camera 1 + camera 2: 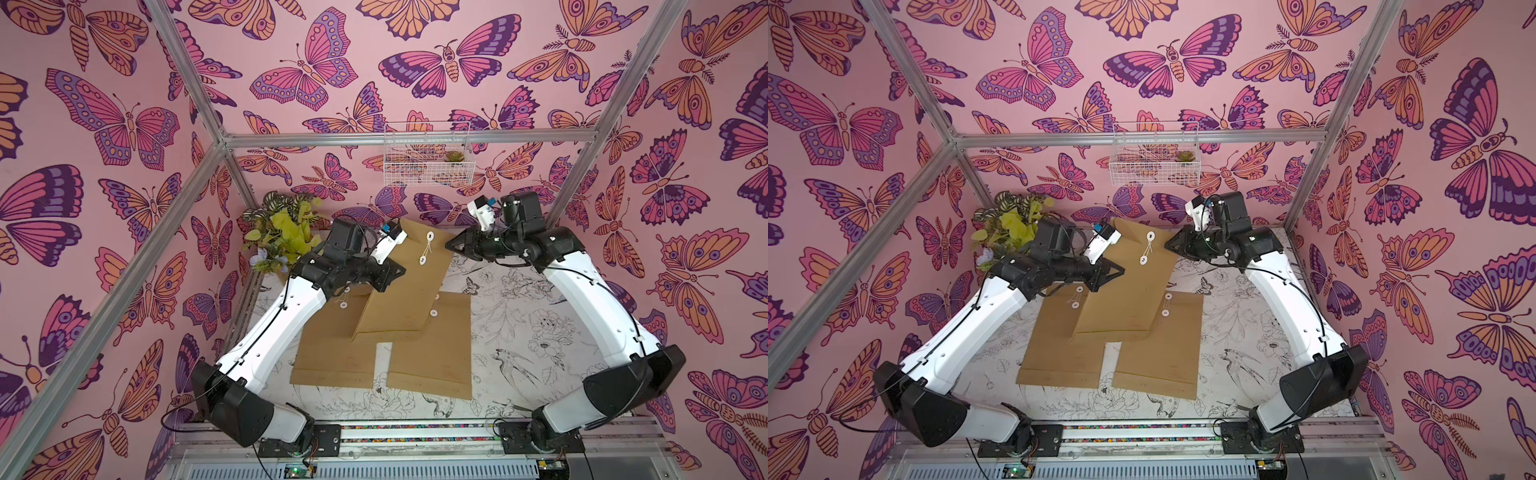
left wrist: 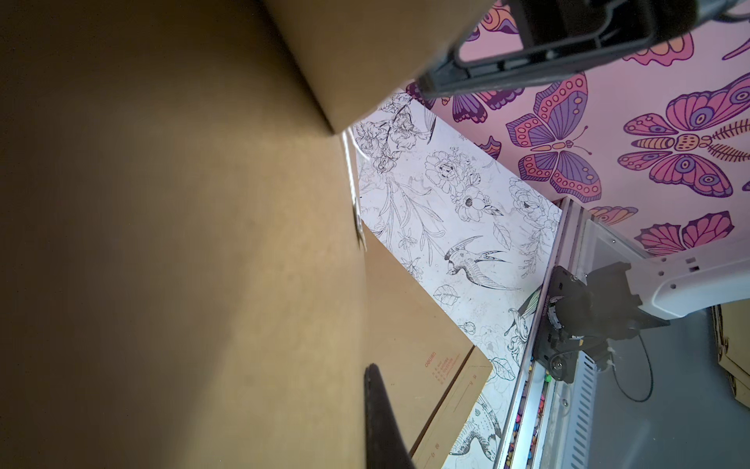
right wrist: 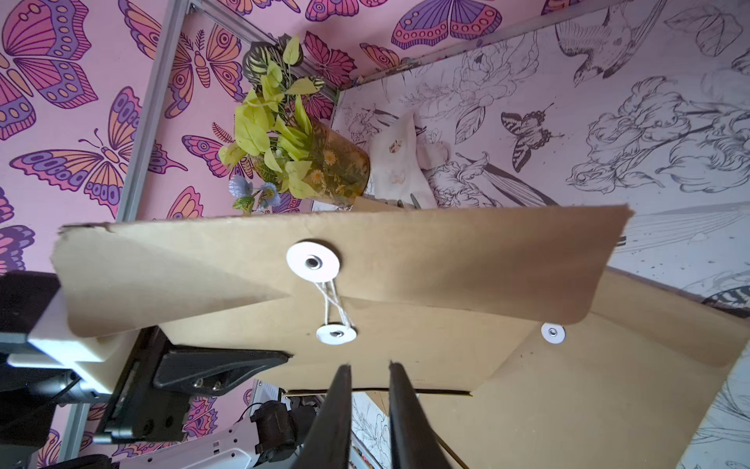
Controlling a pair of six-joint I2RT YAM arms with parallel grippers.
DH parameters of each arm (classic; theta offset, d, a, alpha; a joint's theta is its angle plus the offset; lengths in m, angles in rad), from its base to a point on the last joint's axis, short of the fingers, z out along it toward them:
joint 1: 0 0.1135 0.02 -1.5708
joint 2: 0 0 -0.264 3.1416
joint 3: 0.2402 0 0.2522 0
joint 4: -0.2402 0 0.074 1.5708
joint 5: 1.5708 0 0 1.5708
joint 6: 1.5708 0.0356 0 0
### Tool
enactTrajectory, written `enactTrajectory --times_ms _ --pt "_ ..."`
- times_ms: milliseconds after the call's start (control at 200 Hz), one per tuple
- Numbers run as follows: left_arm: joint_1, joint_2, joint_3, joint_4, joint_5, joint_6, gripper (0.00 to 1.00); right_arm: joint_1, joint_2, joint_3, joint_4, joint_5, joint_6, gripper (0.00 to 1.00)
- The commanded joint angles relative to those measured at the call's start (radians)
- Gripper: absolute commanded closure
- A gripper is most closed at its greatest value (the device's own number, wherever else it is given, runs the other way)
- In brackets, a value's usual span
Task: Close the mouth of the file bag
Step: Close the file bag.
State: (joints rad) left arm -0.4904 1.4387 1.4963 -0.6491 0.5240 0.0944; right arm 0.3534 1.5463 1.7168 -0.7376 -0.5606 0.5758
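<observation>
The brown paper file bag is raised at a slant above the table, and its flap is folded down over the mouth. A white string runs between the flap's disc and the body's disc. My left gripper is shut on the bag's left edge. In the left wrist view the bag fills most of the picture and only one finger shows. My right gripper is at the bag's right edge by the flap. Its fingers stand slightly apart with nothing between them.
Two more brown file bags lie flat under the raised one, one to the left and one to the right. A potted plant stands in the back left corner. A white wire basket hangs on the back wall.
</observation>
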Motion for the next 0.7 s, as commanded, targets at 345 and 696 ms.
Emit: enactTrajectory --times_ms 345,696 --pt "-0.014 -0.021 -0.012 0.044 0.009 -0.024 1.00 0.104 0.061 0.057 0.056 0.061 0.050 0.78" --pt "-0.023 -0.041 -0.020 0.044 0.007 -0.038 1.00 0.118 0.098 0.043 0.057 0.172 0.011 0.97"
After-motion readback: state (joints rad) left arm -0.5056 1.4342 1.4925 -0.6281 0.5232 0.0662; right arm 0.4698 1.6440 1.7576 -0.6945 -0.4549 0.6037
